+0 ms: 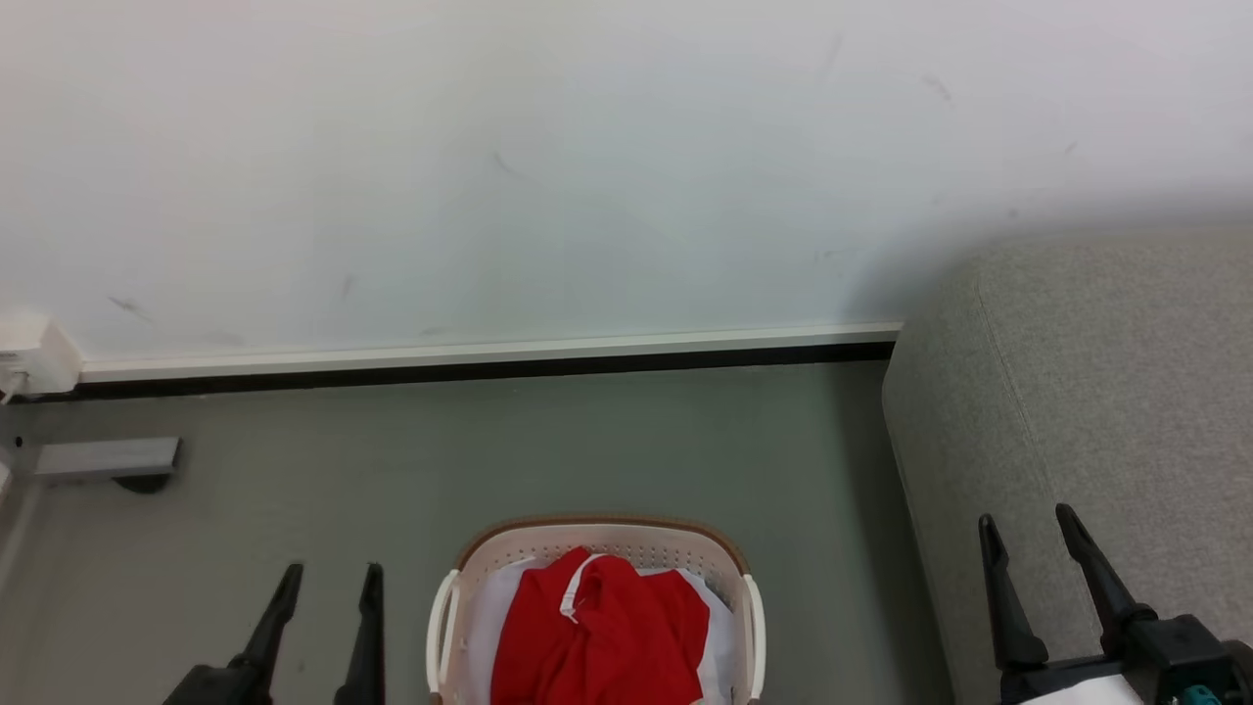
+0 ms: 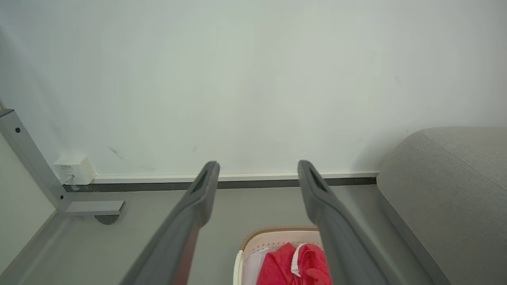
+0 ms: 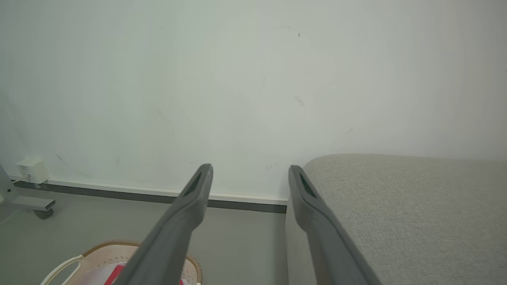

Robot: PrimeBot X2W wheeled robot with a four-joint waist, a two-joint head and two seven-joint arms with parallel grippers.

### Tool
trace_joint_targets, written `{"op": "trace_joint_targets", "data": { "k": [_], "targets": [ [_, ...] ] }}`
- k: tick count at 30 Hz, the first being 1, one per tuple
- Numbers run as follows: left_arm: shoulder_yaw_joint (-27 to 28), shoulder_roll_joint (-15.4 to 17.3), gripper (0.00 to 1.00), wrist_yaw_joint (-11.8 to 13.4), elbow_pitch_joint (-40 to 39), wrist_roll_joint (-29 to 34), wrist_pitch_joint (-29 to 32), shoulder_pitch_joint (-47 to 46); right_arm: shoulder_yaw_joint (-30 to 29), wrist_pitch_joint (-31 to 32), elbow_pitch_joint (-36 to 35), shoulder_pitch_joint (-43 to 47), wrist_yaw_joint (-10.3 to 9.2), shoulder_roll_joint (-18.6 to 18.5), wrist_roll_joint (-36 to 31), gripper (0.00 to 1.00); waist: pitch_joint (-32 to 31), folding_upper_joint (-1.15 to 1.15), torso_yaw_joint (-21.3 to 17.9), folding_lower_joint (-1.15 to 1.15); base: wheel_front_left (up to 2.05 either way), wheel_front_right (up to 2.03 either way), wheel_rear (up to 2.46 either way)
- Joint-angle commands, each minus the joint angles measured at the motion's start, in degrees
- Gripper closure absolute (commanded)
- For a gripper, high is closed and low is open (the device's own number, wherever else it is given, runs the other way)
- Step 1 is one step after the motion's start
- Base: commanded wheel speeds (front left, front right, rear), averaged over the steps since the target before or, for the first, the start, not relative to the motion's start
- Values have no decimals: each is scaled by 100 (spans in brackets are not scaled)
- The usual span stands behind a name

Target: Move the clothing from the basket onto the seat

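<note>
Both grippers on my feed are wide open and empty, left gripper (image 1: 333, 570) over the floor (image 1: 587, 441) just left of the basket (image 1: 597, 527), right gripper (image 1: 1026, 516) by the seat (image 1: 1106, 392) left edge, red clothing (image 1: 597, 636) piled in that basket

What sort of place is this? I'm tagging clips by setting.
Probably an indoor living-room corner, perhaps staged: a grey sofa by a plain white wall, and a laundry basket of red clothing on the grey floor.
</note>
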Motion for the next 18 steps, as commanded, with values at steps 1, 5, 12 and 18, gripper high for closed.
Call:
{"op": "trace_joint_targets", "data": {
  "k": [1, 5, 12, 18],
  "targets": [
    [-24, 23, 0, -5, 22, 64, -5, -119, -1, -12, -56, -85, -12, -30, 46, 0, 127, 0, -78, 0, 0, 0, 0],
    [-173, 23, 0, -21, 147, 79, -4, -362, 14, -12, -148, -246, -12, -30, 54, 0, 383, 0, -193, 0, 0, 0, 0],
    [-515, 102, 0, -36, 745, 172, -4, -1166, 76, -9, -433, -696, -12, -28, 40, 0, 1167, 0, -410, 0, 0, 0, 0],
    [-907, 113, 0, -41, 1520, 308, 328, -2151, 185, -9, -695, -1146, -12, -25, 18, 0, 1933, 0, -614, 0, 0, 0, 0]
  ]
}}
